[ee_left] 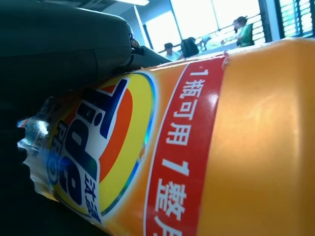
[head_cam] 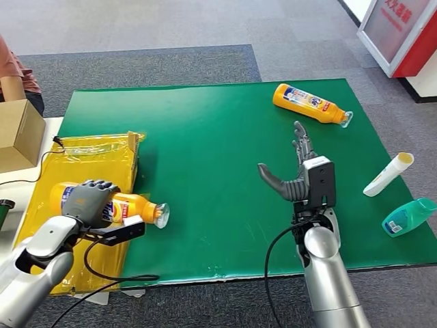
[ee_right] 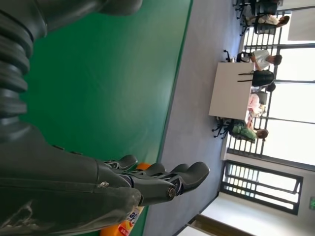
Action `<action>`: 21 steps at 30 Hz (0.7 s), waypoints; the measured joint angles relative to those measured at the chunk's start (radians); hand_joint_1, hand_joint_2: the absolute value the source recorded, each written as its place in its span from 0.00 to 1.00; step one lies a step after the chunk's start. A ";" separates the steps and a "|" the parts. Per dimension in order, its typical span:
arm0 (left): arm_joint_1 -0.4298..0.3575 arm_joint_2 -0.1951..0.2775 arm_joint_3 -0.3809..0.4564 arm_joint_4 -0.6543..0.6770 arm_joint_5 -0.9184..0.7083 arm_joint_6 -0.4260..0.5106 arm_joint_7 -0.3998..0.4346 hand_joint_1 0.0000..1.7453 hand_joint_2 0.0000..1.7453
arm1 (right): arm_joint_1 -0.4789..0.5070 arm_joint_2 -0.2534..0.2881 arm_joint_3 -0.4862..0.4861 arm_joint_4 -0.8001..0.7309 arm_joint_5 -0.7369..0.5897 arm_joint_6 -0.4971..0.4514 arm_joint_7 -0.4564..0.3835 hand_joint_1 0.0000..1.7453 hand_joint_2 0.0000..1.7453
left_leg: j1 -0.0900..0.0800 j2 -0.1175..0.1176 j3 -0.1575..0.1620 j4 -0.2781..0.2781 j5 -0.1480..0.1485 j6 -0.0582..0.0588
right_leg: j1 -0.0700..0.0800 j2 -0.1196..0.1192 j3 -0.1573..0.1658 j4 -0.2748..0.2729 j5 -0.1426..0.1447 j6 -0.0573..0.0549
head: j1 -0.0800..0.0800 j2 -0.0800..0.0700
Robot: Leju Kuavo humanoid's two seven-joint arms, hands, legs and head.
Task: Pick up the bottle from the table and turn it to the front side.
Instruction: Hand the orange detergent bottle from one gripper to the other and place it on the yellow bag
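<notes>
A: Starting with the biggest thing, the table [head_cam: 221, 157] carries a green mat, with a yellow padded bag [head_cam: 87, 160] at its left end.

B: And the task's thing?

A: An orange bottle [head_cam: 131, 207] lies on its side across that bag, cap pointing toward the mat. The left robot hand [head_cam: 89, 200] is wrapped over its middle, fingers curled around the body. From the left wrist view the label [ee_left: 111, 157] faces the camera at close range.

B: The right robot hand?

A: The right robot hand [head_cam: 298, 174] hovers over the mat, fingers spread, holding nothing. A second orange bottle [head_cam: 309, 104] lies well beyond it, near the far edge.

B: Anything else?

A: A teal bottle [head_cam: 408, 216] and a white tube [head_cam: 387, 174] at the right end, apart from both hands. A cardboard box [head_cam: 18, 133] sits off the left side.

B: Which step, then?

A: I'd judge the grasp is made, and the lift and turn are not yet done. Next calls for raising the bottle clear of the bag, then rolling the wrist until the front label faces forward, keeping the grip firm on the smooth plastic.
</notes>
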 joint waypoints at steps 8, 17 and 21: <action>0.022 -0.016 0.023 0.054 0.002 0.001 0.004 1.00 1.00 | -0.016 0.001 0.002 0.009 0.001 0.001 0.004 0.00 1.00 | 0.000 0.000 0.000 0.000 0.000 0.000 | 0.000 0.000 0.000 0.000 0.000 0.000 | 0.000 0.000; 0.035 -0.039 0.039 0.121 0.016 0.011 0.004 1.00 1.00 | -0.037 0.006 0.016 0.028 0.001 0.003 0.006 0.00 1.00 | 0.000 0.000 -0.001 0.000 0.000 0.000 | 0.000 0.000 -0.001 0.000 0.000 0.000 | 0.000 0.000; 0.035 -0.046 0.046 0.131 0.013 0.023 0.004 0.15 1.00 | -0.037 0.008 0.017 0.030 0.001 0.003 0.007 0.00 1.00 | 0.000 0.000 -0.001 0.000 0.000 0.000 | 0.000 0.000 -0.001 0.000 0.000 0.000 | 0.000 0.000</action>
